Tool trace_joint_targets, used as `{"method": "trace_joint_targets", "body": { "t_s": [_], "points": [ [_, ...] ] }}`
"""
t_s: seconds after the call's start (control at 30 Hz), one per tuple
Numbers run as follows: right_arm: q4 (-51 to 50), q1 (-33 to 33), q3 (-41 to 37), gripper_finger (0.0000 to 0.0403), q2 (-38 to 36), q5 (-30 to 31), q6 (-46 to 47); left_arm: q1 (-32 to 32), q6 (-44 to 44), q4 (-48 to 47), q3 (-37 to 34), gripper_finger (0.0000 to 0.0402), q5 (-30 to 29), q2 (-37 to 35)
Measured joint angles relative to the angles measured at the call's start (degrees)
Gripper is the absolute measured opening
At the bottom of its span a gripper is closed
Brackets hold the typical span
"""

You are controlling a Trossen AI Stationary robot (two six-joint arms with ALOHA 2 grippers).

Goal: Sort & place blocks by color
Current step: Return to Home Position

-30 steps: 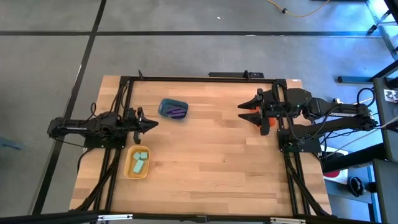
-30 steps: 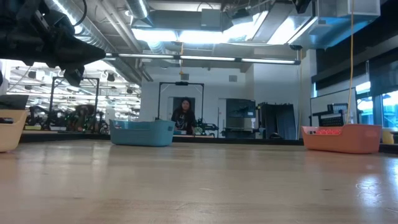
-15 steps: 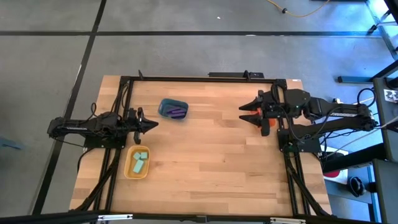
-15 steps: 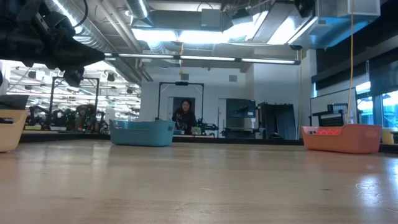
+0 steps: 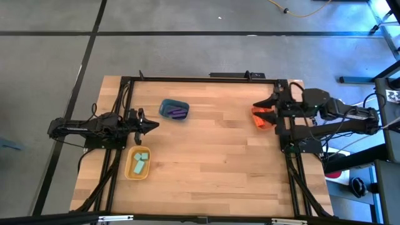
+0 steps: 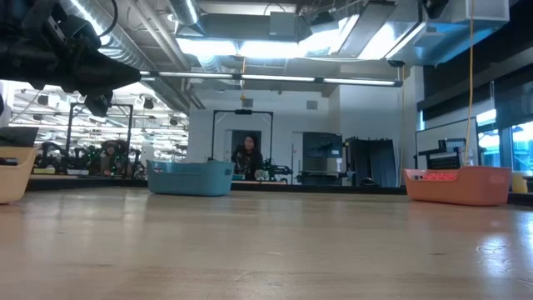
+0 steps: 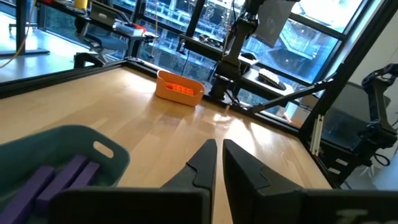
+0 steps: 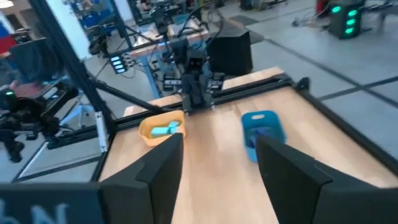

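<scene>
The purple blocks [image 5: 179,113] lie in the blue tub [image 5: 166,105]. The mint-green blocks [image 5: 140,164] lie in the yellow tub [image 5: 130,170]. The orange-red blocks [image 7: 181,88] lie in the orange tub [image 5: 264,121] at the table's right side. My right gripper [image 5: 257,109] is open above that tub's far-left rim and touches nothing; in the right wrist view [image 8: 217,155] its fingers stand wide apart. My left gripper [image 5: 155,124] is shut and waits above the table, between the blue and yellow tubs.
Bare wood lies across the table's middle and near half. Black frame rails [image 5: 206,79] run along the far, left and right edges. In the low view a person [image 6: 246,155] stands far behind the table, and the left arm [image 6: 67,58] hangs at the upper left.
My right gripper has drawn back toward the table's right edge, and the orange tub now shows beneath and beside it where the gripper covered it before. The left arm and the tubs have kept still.
</scene>
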Motion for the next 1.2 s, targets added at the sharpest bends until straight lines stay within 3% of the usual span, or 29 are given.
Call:
{"method": "trace_joint_targets", "body": {
  "t_s": [0.23,0.53,0.73,1.2],
  "points": [
    [1.67,-0.02,-5.82,0.0135,-7.27,2.10,-0.19,0.00,0.00,-0.15,0.00,0.0018,0.00,0.02],
    [16.28,-0.02,-20.24,0.0010,-14.86,2.02,1.65,-0.01,0.02,-0.15,0.00,0.0003,0.00,0.04],
    [19.66,-0.02,-27.20,0.0003,-20.93,-1.37,4.90,-0.02,0.02,-0.15,0.00,0.0003,-0.02,0.04],
    [21.17,0.07,-35.91,0.0001,-35.64,-3.05,8.80,-0.02,0.01,-0.13,0.00,0.0024,-0.02,0.04]
  ]
}}
